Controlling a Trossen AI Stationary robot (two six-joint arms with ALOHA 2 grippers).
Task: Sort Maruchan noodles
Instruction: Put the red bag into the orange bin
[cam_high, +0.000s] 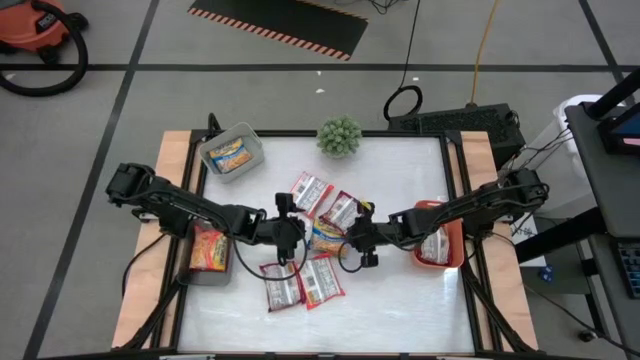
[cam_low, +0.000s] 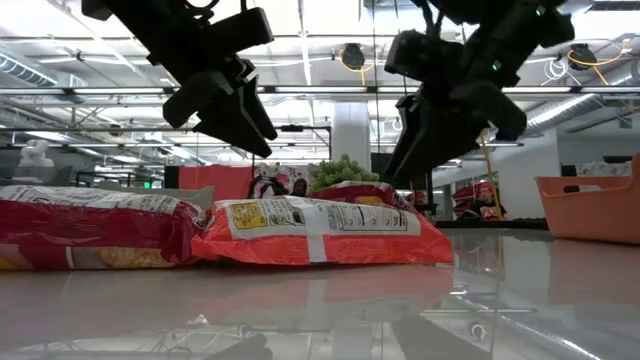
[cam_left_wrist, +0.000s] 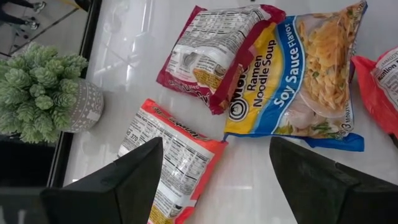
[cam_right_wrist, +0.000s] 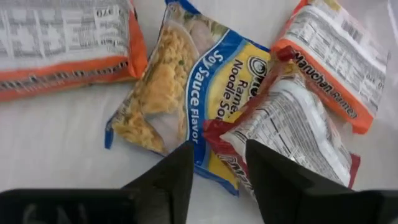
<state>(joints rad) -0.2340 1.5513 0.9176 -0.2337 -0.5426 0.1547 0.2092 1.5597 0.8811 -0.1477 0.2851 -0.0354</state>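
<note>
Several Maruchan packets lie flat in the middle of the table. A yellow-and-blue soy sauce packet (cam_high: 327, 237) (cam_left_wrist: 298, 74) (cam_right_wrist: 186, 87) lies partly under a dark red one (cam_left_wrist: 217, 50) (cam_right_wrist: 286, 137). Red-and-white packets lie beyond them (cam_high: 310, 190) and nearer (cam_high: 282, 285) (cam_low: 320, 230). My left gripper (cam_high: 290, 232) (cam_left_wrist: 214, 180) hangs open above the table just left of the yellow packet. My right gripper (cam_high: 358, 235) (cam_right_wrist: 217, 168) hangs open just right of it, over the edge where yellow and dark red meet. In the low view both grippers (cam_low: 260, 135) (cam_low: 405, 165) are well above the packets.
A grey bin (cam_high: 250, 150) at the far left holds a yellow packet. A second grey bin (cam_high: 205, 275) at the left edge holds a red one. An orange bin (cam_high: 455, 240) (cam_low: 590, 205) at the right holds packets. A potted plant (cam_high: 340, 135) (cam_left_wrist: 43, 93) stands at the far edge.
</note>
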